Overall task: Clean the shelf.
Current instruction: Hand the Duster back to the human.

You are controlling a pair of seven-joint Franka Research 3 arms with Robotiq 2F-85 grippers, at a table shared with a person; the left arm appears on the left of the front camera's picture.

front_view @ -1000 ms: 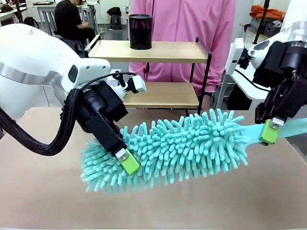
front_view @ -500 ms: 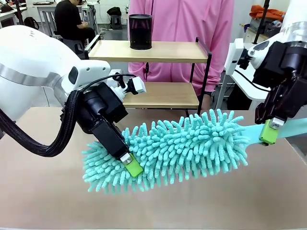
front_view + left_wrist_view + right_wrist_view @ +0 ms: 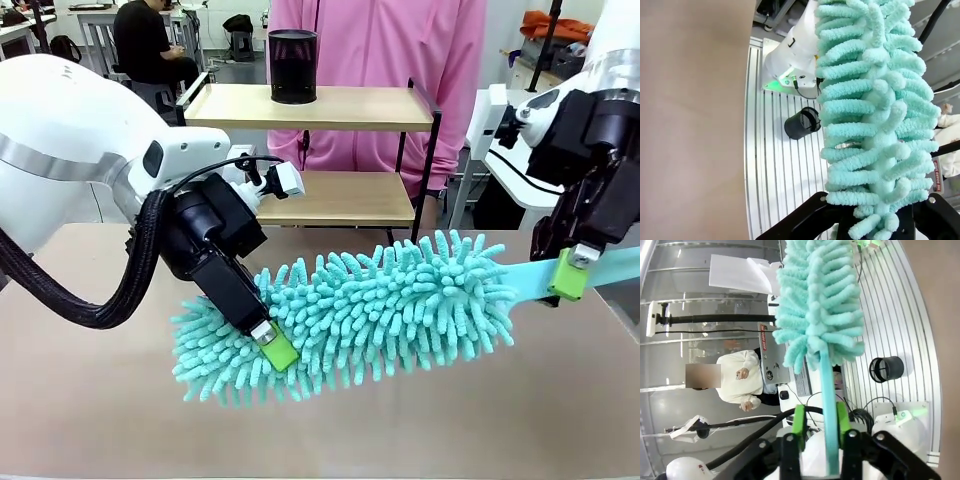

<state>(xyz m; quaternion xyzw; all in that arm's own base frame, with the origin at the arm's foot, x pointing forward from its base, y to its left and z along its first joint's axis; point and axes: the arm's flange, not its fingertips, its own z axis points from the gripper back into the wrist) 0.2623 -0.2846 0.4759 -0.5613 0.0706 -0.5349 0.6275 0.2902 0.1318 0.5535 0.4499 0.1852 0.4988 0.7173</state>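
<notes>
A teal fluffy duster [image 3: 400,300] hangs slanted well above the tan table, in front of the shelf [image 3: 330,108]. My left gripper [image 3: 275,350] is shut on the duster's lower left end, its green pad sunk into the fluff. The left wrist view shows the same fluffy head [image 3: 875,100] pinched between the black fingers of the left gripper [image 3: 875,225]. At the right, my right gripper [image 3: 565,278] straddles the flat teal handle [image 3: 620,265]. In the right wrist view the right gripper [image 3: 821,425] is open, with a gap between one green pad [image 3: 799,425] and the handle [image 3: 827,400].
A black mesh cup [image 3: 293,66] stands on the shelf's top board; the lower board [image 3: 340,197] is bare. A person in a pink top [image 3: 380,45] stands right behind the shelf. The tan table [image 3: 500,420] has free room in front of the duster.
My left gripper has closed into the duster's fluffy end. My right gripper's jaws have parted around the handle. The duster has barely moved.
</notes>
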